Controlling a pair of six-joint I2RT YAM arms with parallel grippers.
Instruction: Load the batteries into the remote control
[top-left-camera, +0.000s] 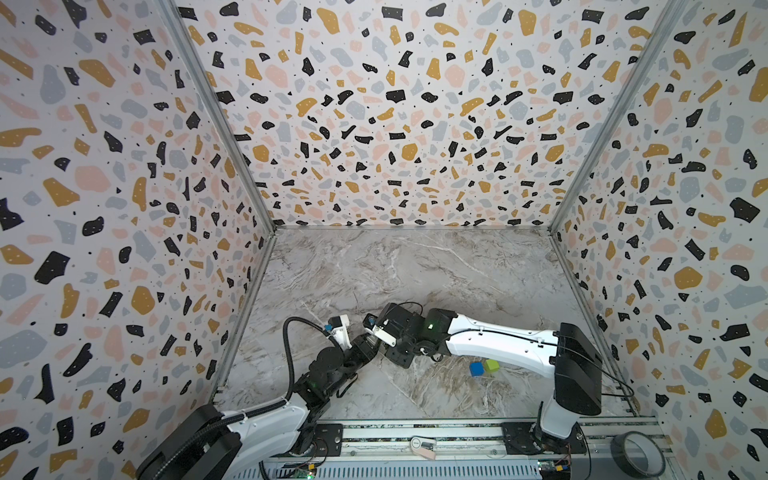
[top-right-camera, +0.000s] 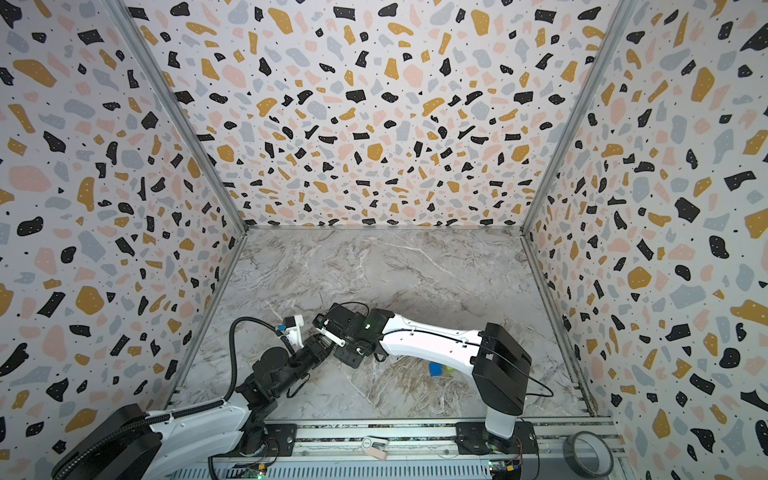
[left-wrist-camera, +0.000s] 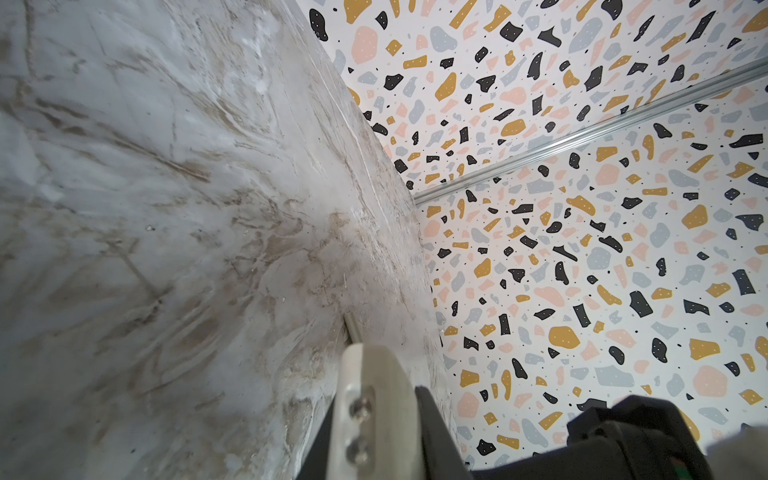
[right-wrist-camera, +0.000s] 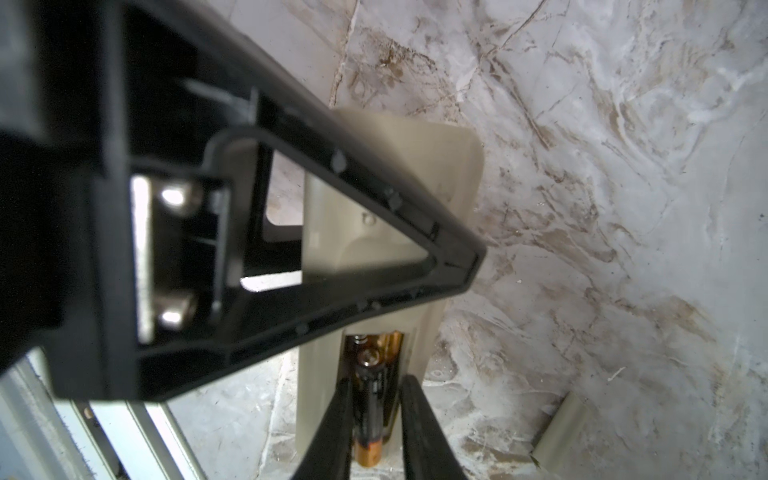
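right end effector (right-wrist-camera: 377, 384) stands narrowly parted astride a battery (right-wrist-camera: 368, 415) angled into the remote control's (right-wrist-camera: 453, 166) back recess above the worktop (right-wrist-camera: 602, 208); grip unclear. left end effector (top-left-camera: 369, 345) holds the remote control. seating looks underway; next, its copper end likely needs pressing flat.

Glossy marble-look table (top-left-camera: 415, 270), matt plastic remote control (right-wrist-camera: 453, 166).
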